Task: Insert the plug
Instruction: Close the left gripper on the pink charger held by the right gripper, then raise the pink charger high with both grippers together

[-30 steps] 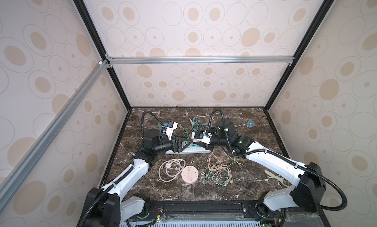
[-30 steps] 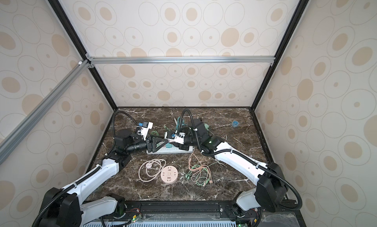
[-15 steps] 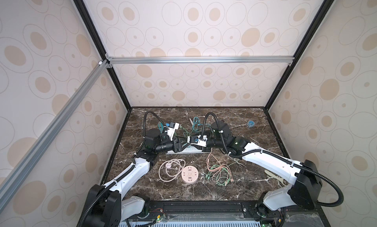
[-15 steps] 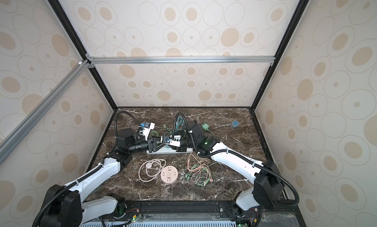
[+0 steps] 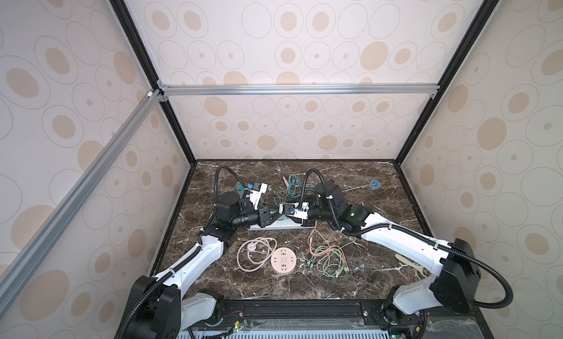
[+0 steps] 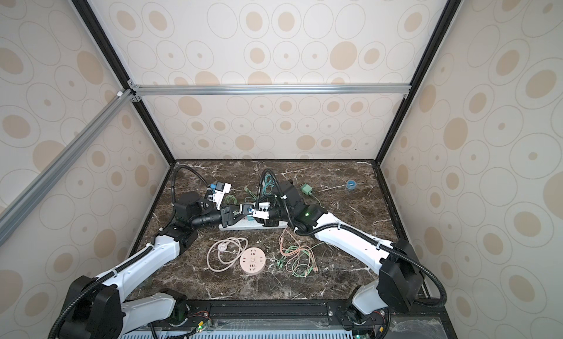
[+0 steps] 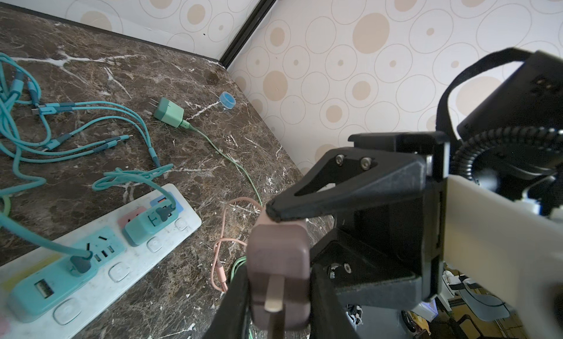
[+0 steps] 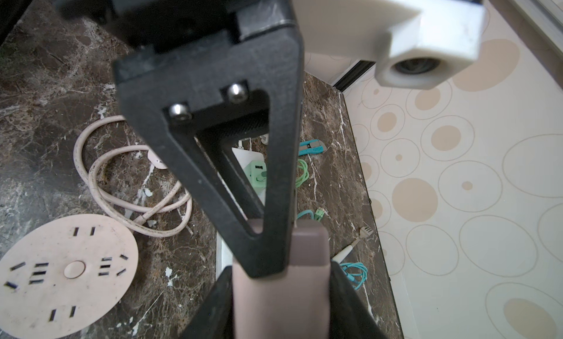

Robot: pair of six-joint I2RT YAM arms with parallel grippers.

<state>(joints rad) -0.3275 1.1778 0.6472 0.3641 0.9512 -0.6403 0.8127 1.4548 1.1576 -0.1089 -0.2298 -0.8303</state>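
Pink plug is gripped mid-air by both: left gripper jaws closed on it, right gripper jaws too. Its prongs face the left arm, power strip below.

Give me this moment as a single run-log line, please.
left gripper: shut on pink plug | right gripper: shut on pink plug | pink plug: prong visible, not yet inserted | power strip: free socket visible

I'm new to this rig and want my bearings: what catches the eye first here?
The left end effector and right end effector meet mid-table, both clamped on one mauve plug by the white power strip. Nearer the front lies a round pink socket disc beside tangled cables.
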